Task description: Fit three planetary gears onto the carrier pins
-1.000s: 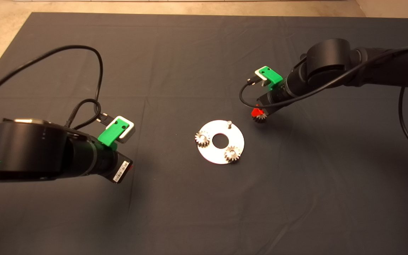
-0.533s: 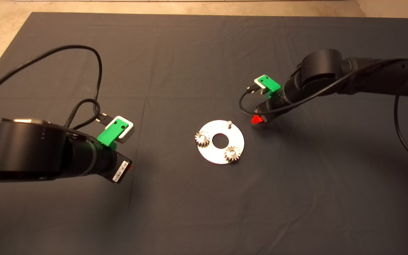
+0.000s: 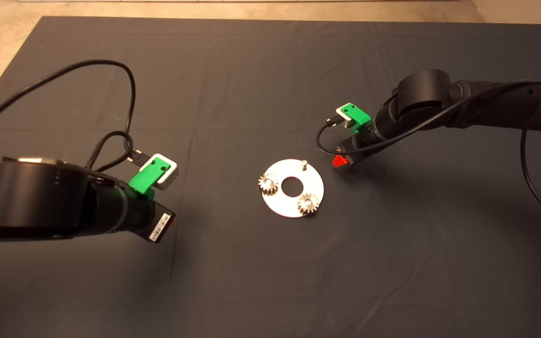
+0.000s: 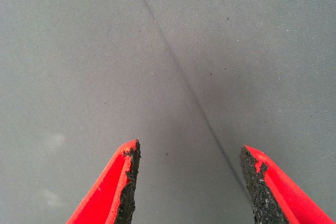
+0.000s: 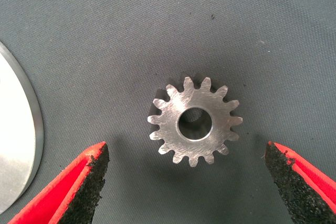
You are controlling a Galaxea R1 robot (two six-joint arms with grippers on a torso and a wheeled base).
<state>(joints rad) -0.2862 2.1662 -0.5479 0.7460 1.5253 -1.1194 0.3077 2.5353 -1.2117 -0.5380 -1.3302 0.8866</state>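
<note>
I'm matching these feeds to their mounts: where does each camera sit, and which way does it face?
Head view: above, facing down at the dark mat, flat round silver disc, both black arms.
Left wrist view: on the left arm, facing bare mat between the open left gripper.
Right wrist view: on the right arm, facing the small loose silver spur gear between the open right gripper.
Shared: the disc's edge shows in head and right wrist views.

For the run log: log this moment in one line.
right pincer open over loose gear | two gears on disc | one pin bare | left pincer open, idle
</note>
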